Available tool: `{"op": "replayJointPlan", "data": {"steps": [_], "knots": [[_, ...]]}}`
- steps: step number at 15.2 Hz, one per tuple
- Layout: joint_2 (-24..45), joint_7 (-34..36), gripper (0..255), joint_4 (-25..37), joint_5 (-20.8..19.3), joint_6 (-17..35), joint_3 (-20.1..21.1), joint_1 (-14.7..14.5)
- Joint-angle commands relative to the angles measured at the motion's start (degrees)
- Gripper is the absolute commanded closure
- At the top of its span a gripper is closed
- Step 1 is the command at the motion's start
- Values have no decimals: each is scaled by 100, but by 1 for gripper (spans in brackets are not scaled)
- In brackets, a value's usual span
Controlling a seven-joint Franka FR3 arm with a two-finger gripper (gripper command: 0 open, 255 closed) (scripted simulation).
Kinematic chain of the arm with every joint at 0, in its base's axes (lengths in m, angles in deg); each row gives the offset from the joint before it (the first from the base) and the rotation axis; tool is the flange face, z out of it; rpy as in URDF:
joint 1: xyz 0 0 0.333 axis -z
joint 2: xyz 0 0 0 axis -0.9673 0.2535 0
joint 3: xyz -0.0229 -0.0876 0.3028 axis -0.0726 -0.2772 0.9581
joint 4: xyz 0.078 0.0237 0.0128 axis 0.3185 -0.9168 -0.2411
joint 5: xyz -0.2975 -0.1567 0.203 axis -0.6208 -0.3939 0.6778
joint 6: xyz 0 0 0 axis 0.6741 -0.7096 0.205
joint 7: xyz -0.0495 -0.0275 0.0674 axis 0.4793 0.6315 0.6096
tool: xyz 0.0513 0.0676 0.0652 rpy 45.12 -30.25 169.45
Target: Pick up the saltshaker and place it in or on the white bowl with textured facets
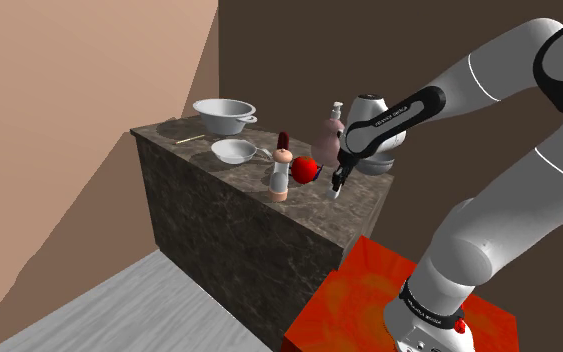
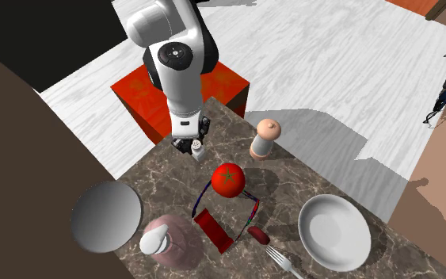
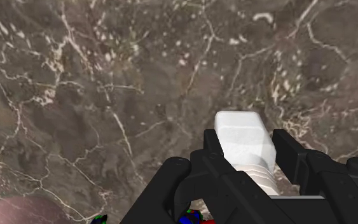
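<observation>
I have the saltshaker (image 3: pixel 244 143) clasped between the gripper's (image 3: pixel 247 139) fingers at the counter (image 1: pixel 229 215) end nearest the stand (image 1: pixel 369 290). The tomato (image 2: pixel 228 180) sits further along, with the mill (image 2: pixel 264 139) to its right in the second exterior view and the dispenser (image 2: pixel 164 238) to its left. At the far end in the shoulder view, the smaller bowl (image 1: pixel 234 150) is in front of the larger bowl (image 1: pixel 222 112).

Three views, one counter (image 1: pixel 254 220).
It is seen obliquely from beside the stand (image 1: pixel 369 290), steeply from above facing the arm (image 2: pixel 177 75), and closely from the wrist.

Counter (image 3: pixel 107 95): smooth veined marble. Saltshaker (image 3: pixel 240 135): matt white. Gripper (image 3: pixel 248 151): matt black.
</observation>
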Motion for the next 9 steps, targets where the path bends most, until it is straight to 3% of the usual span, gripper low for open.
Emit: {"op": "replayJointPlan", "data": {"steps": [1,9], "knots": [[3,0,255,0,-2,1,-3,3],[-383,5,255,201,-7,-582,88,20]]}}
